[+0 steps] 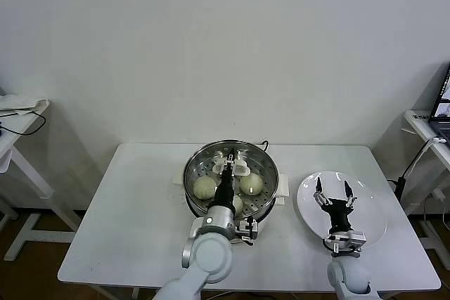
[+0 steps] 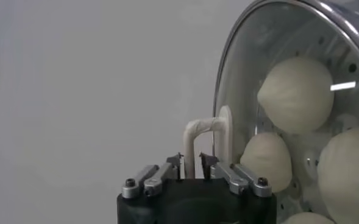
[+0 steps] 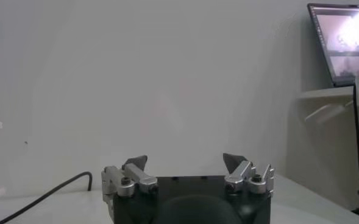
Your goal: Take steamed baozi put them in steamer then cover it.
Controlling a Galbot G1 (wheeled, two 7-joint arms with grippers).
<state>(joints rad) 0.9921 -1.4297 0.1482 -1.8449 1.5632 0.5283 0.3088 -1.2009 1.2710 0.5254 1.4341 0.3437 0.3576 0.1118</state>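
The clear glass cover (image 2: 289,91) with its metal rim is sitting on the shiny round steel steamer (image 1: 261,205) at table centre, and the smooth cream-white baozi (image 2: 296,94) are showing through the glass. The left gripper (image 2: 191,163) is straddling the cover's cream oblong handle (image 2: 205,140), jaws slightly apart on either side of it, not clamping, apparently letting go. Over on the right, the right gripper (image 1: 333,191) is hovering with jaws wide apart above the flat white plate (image 1: 373,226). There's open table left of the steamer for pulling away.
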